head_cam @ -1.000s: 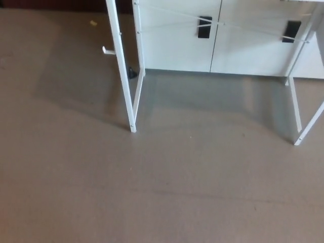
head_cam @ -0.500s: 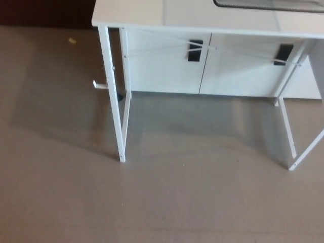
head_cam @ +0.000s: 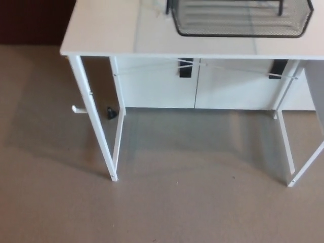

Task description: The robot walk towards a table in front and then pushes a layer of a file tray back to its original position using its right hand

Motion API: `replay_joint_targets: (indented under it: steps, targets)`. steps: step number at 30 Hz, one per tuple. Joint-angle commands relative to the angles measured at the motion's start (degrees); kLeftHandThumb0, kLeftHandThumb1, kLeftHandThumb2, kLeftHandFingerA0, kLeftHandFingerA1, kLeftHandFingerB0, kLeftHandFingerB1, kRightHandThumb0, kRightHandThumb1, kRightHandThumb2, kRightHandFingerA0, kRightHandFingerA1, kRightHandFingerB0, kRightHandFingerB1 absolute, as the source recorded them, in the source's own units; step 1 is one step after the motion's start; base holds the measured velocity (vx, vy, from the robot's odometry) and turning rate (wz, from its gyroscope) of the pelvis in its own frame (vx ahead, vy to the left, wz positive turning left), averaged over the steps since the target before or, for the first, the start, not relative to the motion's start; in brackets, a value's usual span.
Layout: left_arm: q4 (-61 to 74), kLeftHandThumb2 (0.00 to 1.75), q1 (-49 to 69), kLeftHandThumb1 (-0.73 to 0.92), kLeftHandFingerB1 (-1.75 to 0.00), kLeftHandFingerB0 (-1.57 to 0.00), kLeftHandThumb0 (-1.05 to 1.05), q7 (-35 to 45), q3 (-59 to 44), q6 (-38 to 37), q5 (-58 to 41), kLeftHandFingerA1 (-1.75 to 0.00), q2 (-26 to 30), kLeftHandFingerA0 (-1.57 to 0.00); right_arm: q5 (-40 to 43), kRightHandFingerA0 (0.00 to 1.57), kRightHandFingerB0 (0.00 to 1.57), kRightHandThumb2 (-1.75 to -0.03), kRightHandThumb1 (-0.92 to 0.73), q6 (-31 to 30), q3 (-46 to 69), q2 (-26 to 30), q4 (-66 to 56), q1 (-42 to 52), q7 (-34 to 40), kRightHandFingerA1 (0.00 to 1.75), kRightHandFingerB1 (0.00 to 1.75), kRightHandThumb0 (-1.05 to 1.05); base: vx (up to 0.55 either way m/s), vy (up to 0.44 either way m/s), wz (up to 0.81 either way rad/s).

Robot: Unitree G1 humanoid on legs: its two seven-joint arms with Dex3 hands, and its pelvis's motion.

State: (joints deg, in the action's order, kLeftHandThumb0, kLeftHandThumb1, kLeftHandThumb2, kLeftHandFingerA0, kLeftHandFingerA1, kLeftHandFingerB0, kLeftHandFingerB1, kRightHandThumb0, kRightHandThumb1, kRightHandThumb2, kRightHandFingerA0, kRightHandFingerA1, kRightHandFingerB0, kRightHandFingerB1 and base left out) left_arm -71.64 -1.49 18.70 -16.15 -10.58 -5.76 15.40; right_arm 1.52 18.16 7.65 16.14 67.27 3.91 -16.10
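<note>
A brown floor (head_cam: 167, 207) fills the lower half of the head view. On it stands a white worktop (head_cam: 116, 30) on thin white legs (head_cam: 96, 126), with a white cabinet (head_cam: 202, 86) behind it showing two black handles (head_cam: 185, 68). The black mesh file tray (head_cam: 240, 17) sits on the worktop at the top edge, right of centre, partly cut off. A small black object (head_cam: 111, 113) lies on the floor by the left legs. No writing or labels can be read. Neither hand is in sight, so their state cannot be told.
</note>
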Motion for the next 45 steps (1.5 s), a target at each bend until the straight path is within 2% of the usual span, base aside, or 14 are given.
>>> replay_joint_targets:
  steps: [1,6,10,15,22,23,25,26,27,29,30,34,40,45]
  targets:
    - [0.0,0.93,0.2,0.24,-0.64,-0.27,-0.17,-1.1,-0.3,0.5,-0.4,-0.82,0.8,-0.62,-0.5,0.31,0.09,-0.63,-0.58,-0.3,-0.3,0.2,0.1,-0.2,0.6,0.6,0.37,-0.31,0.11,-0.107,0.0]
    - [0.1,0.93,0.3,0.23,-0.65,-0.28,-0.2,-0.9,0.0,-0.4,-0.2,-0.83,0.9,-0.65,-0.7,0.32,0.1,-0.64,-0.57,0.2,-0.6,0.1,0.1,-0.2,1.2,0.6,0.37,-0.3,0.14,-0.025,-0.02]
    - [-0.4,0.93,-0.3,0.24,-0.62,-0.26,-0.17,-1.6,0.5,0.0,0.4,-0.78,0.9,-0.58,-0.5,0.31,0.09,-0.64,-0.56,0.3,-0.5,0.3,0.0,-0.1,0.6,0.61,0.38,-0.33,0.19,0.164,0.12]
    - [-0.4,0.93,0.2,0.23,-0.64,-0.27,-0.17,-0.9,0.4,-0.5,0.0,-0.81,1.2,-0.63,-1.5,0.33,0.09,-0.64,-0.57,0.6,-1.2,0.2,0.0,0.0,1.4,0.6,0.37,-0.3,0.17,-0.018,0.06]
    - [-0.4,0.92,0.3,0.22,-0.63,-0.28,-0.18,-1.1,0.1,-0.4,-0.2,-0.79,1.5,-0.6,-1.5,0.32,0.09,-0.64,-0.57,0.5,-1.4,0.0,0.1,-0.5,1.1,0.62,0.38,-0.3,0.23,-0.167,0.13]
    - [-0.4,0.87,0.3,0.25,-0.66,-0.28,-0.2,-1.0,0.1,-0.4,-0.2,-0.83,1.5,-0.59,-1.6,0.32,0.09,-0.64,-0.58,0.6,-1.5,0.0,0.0,-0.4,1.2,0.61,0.38,-0.3,0.33,-0.401,0.47]
    - [-0.1,0.93,0.3,0.23,-0.64,-0.28,-0.16,-0.7,0.0,-0.6,-0.3,-0.81,1.5,-0.62,-2.0,0.33,0.09,-0.64,-0.57,0.7,-2.0,0.1,-0.1,-0.7,1.5,0.61,0.37,-0.3,0.32,-0.28,0.32]
    - [-0.3,0.91,0.2,0.22,-0.64,-0.28,-0.2,-0.7,0.0,-0.7,-0.3,-0.81,1.5,-0.61,-1.7,0.3,0.09,-0.58,-0.61,1.1,-1.9,0.1,0.0,-0.8,0.9,0.61,0.35,-0.24,0.33,-0.139,-0.06]
    - [-0.4,0.92,0.2,0.21,-0.62,-0.25,-0.16,-0.8,0.0,-0.7,-0.3,-0.78,1.4,-0.59,-1.5,0.33,0.09,-0.64,-0.57,1.0,-1.7,0.1,0.1,-0.9,0.9,0.62,0.37,-0.3,0.3,-0.109,0.05]
    - [-0.3,0.93,-0.2,0.24,-0.63,-0.28,-0.16,-1.1,-0.1,-0.2,-0.3,-0.8,1.3,-0.61,-1.4,0.33,0.09,-0.64,-0.57,0.5,-1.6,0.1,0.3,-1.2,1.3,0.63,0.37,-0.3,0.21,-0.049,-0.04]
    - [-0.4,0.92,-0.4,0.24,-0.64,-0.28,-0.16,-1.3,-0.1,-0.1,-0.3,-0.83,1.3,-0.65,-1.7,0.33,0.11,-0.63,-0.56,0.1,-1.8,0.1,0.3,-1.5,1.9,0.61,0.37,-0.32,0.18,-0.001,-0.07]
    - [-0.2,0.93,0.0,0.24,-0.64,-0.29,-0.16,-1.0,-0.2,-0.7,-0.3,-0.81,1.3,-0.61,-2.1,0.32,0.08,-0.64,-0.58,0.9,-2.5,0.4,0.1,-1.1,1.4,0.59,0.36,-0.32,0.18,0.025,-0.21]
    - [-0.4,0.93,0.1,0.22,-0.64,-0.3,-0.16,-1.4,-0.1,-0.5,-0.1,-0.83,1.5,-0.68,-2.0,0.34,0.1,-0.63,-0.58,0.4,-2.6,0.2,0.2,-1.0,2.0,0.61,0.37,-0.28,0.26,0.23,-0.25]
    - [0.0,0.93,0.9,0.23,-0.63,-0.28,-0.14,-0.7,-0.2,-0.4,-0.4,-0.81,1.8,-0.64,-2.4,0.33,0.1,-0.64,-0.58,0.7,-3.0,-0.1,0.4,-0.7,2.3,0.61,0.38,-0.31,0.06,0.06,0.0]
